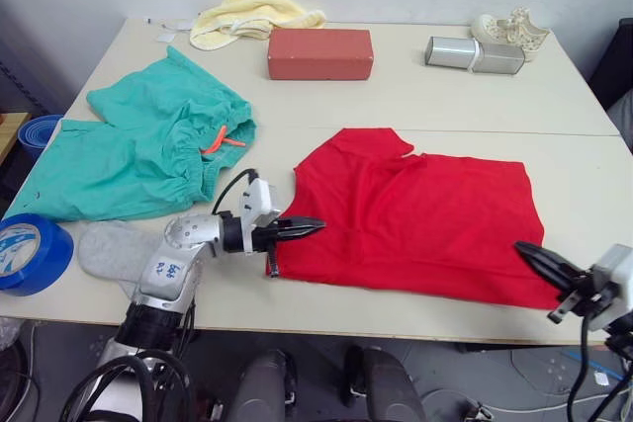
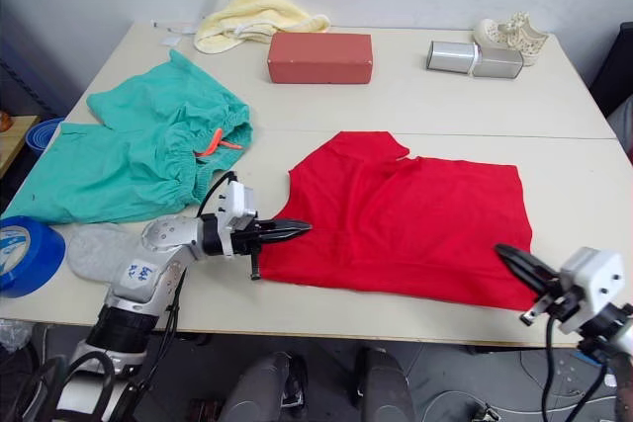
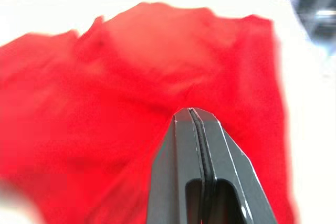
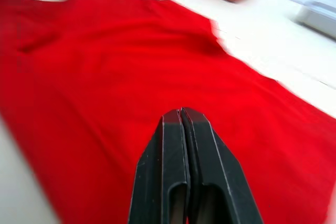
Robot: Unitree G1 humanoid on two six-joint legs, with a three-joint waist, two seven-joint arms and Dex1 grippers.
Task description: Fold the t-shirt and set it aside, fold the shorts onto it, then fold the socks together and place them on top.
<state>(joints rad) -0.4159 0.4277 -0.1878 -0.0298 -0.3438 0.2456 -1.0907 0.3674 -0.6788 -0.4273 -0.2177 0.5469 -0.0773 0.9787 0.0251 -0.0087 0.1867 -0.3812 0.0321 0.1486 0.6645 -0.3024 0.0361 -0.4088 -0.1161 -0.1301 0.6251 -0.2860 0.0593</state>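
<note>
T-shirt (image 1: 420,219) lies flat; both grippers, left (image 1: 315,226) and right (image 1: 522,249), closed, seemingly empty.

The t-shirt (image 1: 425,219) lies right of the shorts (image 1: 138,150), the socks (image 1: 114,249) before them.

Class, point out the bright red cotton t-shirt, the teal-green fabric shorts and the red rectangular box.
Bright red cotton t-shirt (image 1: 425,214): left eye view, middle of its body.
Teal-green fabric shorts (image 1: 129,160): left eye view, middle of the cloth.
Red rectangular box (image 1: 319,53): left eye view, front face.
</note>
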